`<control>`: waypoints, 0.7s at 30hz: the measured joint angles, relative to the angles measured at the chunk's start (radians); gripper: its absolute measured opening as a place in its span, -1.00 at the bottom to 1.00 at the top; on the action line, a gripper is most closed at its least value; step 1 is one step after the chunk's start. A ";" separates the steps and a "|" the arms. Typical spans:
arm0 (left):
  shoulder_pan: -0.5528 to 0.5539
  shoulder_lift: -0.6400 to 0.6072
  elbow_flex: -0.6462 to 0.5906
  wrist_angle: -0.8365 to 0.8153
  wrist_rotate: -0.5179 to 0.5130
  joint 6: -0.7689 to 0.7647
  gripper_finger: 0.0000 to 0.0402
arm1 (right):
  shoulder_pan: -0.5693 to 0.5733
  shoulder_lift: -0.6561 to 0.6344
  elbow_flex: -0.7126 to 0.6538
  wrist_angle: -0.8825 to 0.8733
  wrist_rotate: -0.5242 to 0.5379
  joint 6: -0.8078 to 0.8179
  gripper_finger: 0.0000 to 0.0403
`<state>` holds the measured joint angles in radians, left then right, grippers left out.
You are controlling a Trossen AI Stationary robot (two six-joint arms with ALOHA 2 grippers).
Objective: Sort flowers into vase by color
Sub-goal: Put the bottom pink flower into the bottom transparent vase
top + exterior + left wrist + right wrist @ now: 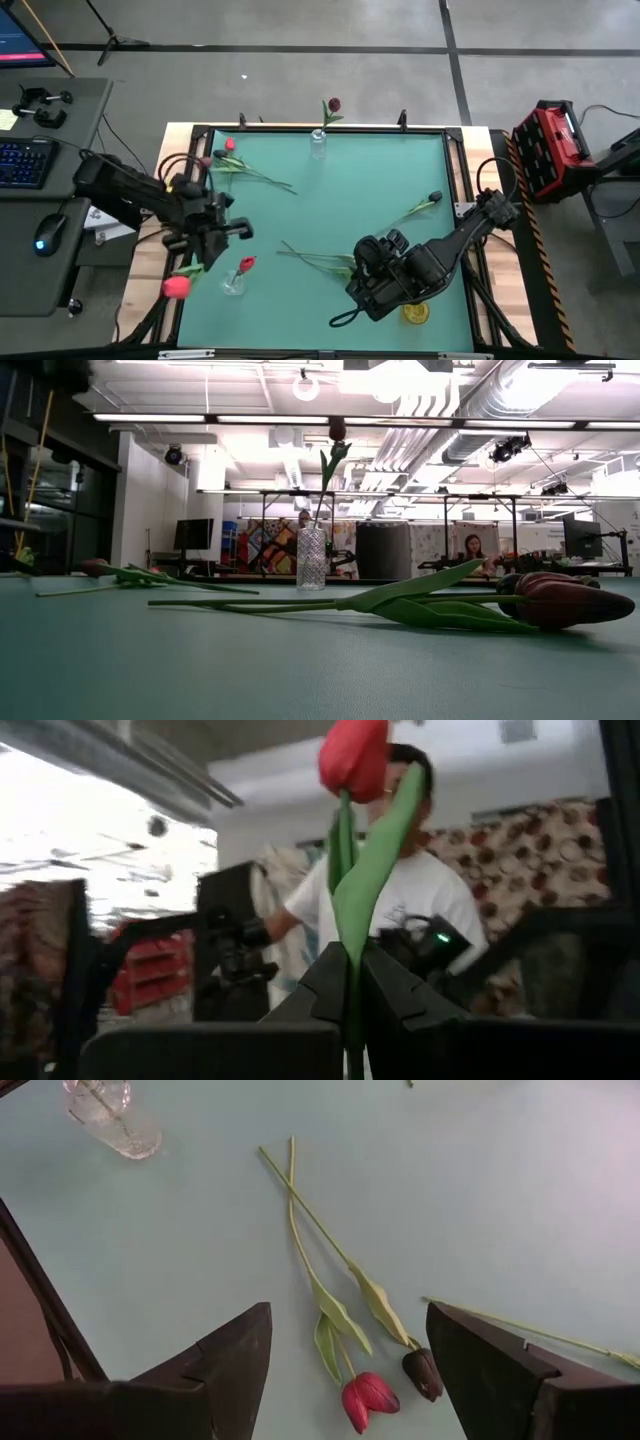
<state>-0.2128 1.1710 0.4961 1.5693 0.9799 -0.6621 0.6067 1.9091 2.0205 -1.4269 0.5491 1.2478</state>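
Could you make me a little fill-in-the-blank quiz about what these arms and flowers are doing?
1. The left gripper is shut on the stem of a ___ flower.
2. The right gripper hangs with its fingers ___ above two flowers lying on the mat.
3. The far vase holds ___ dark flower.

Missing words: red; open; one

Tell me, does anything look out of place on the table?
Mostly no. One small yellow object lies on the table near the right gripper; it is no flower or vase, and I cannot tell what it is. The loose flowers lying flat simply await sorting.
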 joint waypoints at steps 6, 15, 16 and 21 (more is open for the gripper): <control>-0.212 -0.096 -0.152 0.001 -0.233 0.143 -1.00 | -0.007 0.000 0.000 -0.002 0.002 0.001 0.26; -0.452 0.020 -0.179 0.001 -0.513 0.363 -1.00 | -0.025 0.000 0.000 -0.001 0.004 -0.018 0.26; -0.457 0.039 -0.175 0.001 -0.534 0.383 -1.00 | -0.025 0.000 0.000 -0.001 0.006 -0.019 0.26; -0.453 0.138 -0.154 0.001 -0.574 0.389 -1.00 | -0.025 0.000 0.000 -0.001 0.008 -0.025 0.26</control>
<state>-0.6662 1.3086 0.3419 1.5703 0.4056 -0.2735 0.5819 1.9091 2.0205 -1.4281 0.5567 1.2224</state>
